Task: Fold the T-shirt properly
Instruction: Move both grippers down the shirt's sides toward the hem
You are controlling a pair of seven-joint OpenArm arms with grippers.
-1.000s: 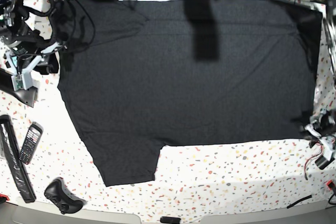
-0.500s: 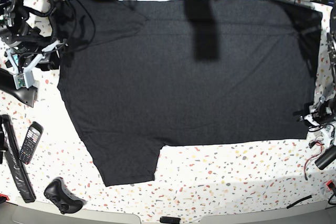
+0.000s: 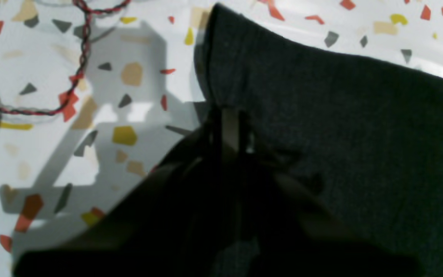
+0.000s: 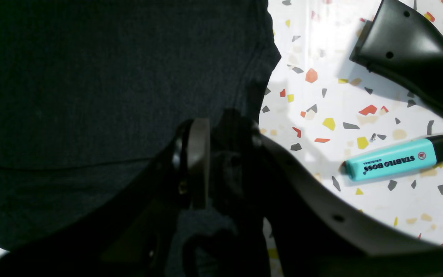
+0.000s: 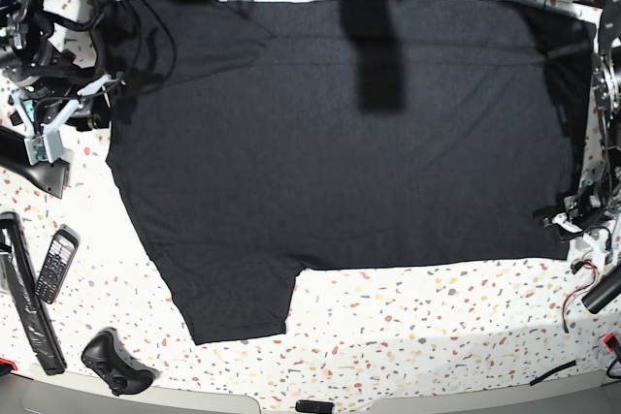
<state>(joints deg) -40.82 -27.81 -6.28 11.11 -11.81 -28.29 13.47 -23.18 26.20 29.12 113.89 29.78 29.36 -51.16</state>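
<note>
Presently, T-shirt point(image 5: 340, 143) flat on surface point(image 5: 437, 327); left gripper point(image 3: 229, 127) pinching an edge, right gripper point(image 4: 221, 154) part open and empty above it, evidently for folding.

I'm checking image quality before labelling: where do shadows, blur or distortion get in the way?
Base view: wide-angle bending at the edges, and a dark rectangular shadow lies across the T-shirt. Left wrist view: soft focus, the left gripper a dark blur with hard shadows on the table. Right wrist view: sharper; the highlighter label reads clearly.
</note>
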